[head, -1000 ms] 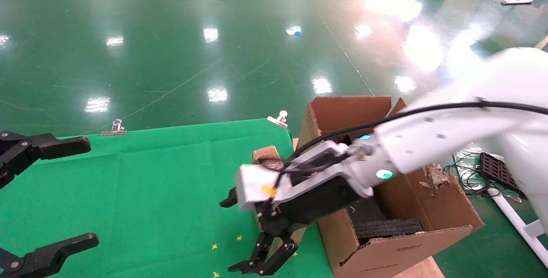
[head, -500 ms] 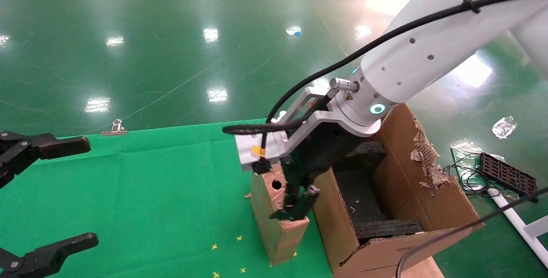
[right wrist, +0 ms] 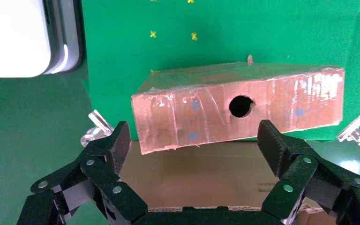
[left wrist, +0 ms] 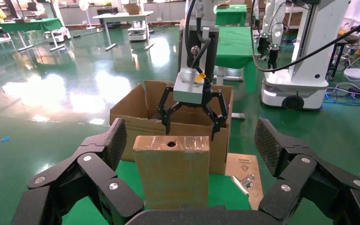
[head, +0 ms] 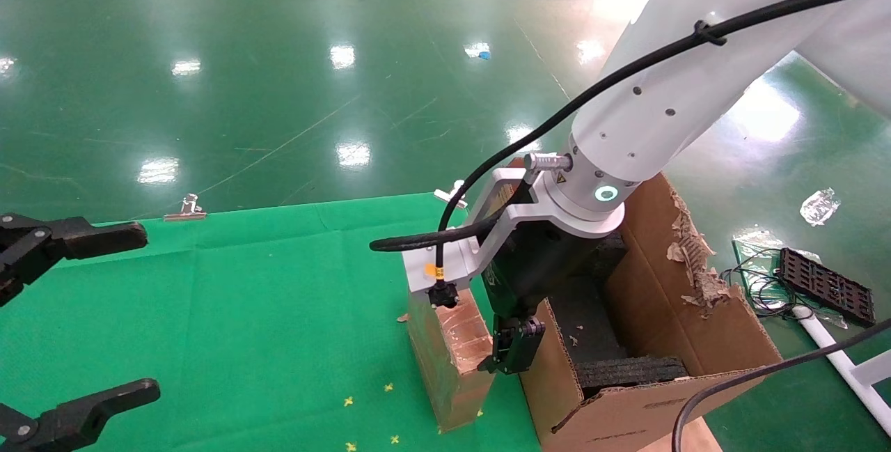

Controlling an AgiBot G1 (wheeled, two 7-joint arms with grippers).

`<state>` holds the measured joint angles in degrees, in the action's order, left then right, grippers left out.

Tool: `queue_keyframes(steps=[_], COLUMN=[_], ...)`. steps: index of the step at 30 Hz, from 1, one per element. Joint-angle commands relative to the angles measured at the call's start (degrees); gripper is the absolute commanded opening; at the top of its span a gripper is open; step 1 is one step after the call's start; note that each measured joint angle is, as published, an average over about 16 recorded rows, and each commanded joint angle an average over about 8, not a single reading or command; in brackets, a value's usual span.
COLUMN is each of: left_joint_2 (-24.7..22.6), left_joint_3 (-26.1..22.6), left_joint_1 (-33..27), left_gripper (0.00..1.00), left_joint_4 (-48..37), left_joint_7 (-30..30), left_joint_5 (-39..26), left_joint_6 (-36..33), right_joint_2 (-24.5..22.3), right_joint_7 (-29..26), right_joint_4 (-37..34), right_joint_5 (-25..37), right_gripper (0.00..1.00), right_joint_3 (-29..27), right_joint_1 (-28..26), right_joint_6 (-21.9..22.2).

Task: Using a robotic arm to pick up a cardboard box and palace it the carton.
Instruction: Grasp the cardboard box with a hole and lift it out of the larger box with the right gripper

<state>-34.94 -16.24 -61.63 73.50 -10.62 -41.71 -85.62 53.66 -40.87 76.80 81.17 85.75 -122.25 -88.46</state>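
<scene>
My right gripper (head: pixel 511 354) is down beside the upright cardboard box (head: pixel 452 361), fingers (right wrist: pixel 108 150) spread wide and holding nothing, the box standing at the table (head: pixel 243 313) edge just beside the carton (head: pixel 696 340), my left gripper (left wrist: pixel 187 187) idling open.

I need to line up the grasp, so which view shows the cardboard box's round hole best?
The right wrist view: the hole faces the camera on the cardboard box. The left wrist view shows it small; the head view hides it.
</scene>
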Motion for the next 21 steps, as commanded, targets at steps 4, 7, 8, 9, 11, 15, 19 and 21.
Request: queue_keyframes(steps=[4,7,8,9,11,15,19,21], left_joint_2=[0.0,0.0,0.0,0.0,0.0,0.0,0.0,0.0], left_joint_3=[0.0,0.0,0.0,0.0,0.0,-0.1,-0.1,-0.1], left_joint_1=[0.0,0.0,0.0,0.0,0.0,0.0,0.0,0.0], left_gripper=[1.0,1.0,1.0,1.0,1.0,1.0,1.0,1.0], left_joint_4=[0.0,0.0,0.0,0.0,0.0,0.0,0.0,0.0], left_joint_7=[0.0,0.0,0.0,0.0,0.0,0.0,0.0,0.0], left_joint_5=[0.0,0.0,0.0,0.0,0.0,0.0,0.1,0.1], left_joint_6=[0.0,0.0,0.0,0.0,0.0,0.0,0.0,0.0], right_joint_2=[-0.2,0.0,0.3,0.6,1.8,4.5,6.9,8.0], right_joint_7=[-2.6,-8.0,-10.3,-12.7,-17.8,-25.7,-29.3,-29.6], right_joint_4=[-0.7,-2.6,-3.7,-5.1,-8.7,-17.8,-26.1,-29.3], right_joint_5=[-0.2,0.0,0.1,0.1,0.0,-1.7,-3.6,-4.5], right_gripper=[1.0,1.0,1.0,1.0,1.0,1.0,1.0,1.0], right_joint_3=[1.2,1.5,1.6,1.8,2.3,3.0,3.4,3.4], right_joint_1=[-0.6,-1.3,-1.5,-1.7,-1.9,-1.4,-0.3,0.5], right_joint_6=[0.9,1.2,1.1,1.0,0.4,-0.6,-0.7,-0.7])
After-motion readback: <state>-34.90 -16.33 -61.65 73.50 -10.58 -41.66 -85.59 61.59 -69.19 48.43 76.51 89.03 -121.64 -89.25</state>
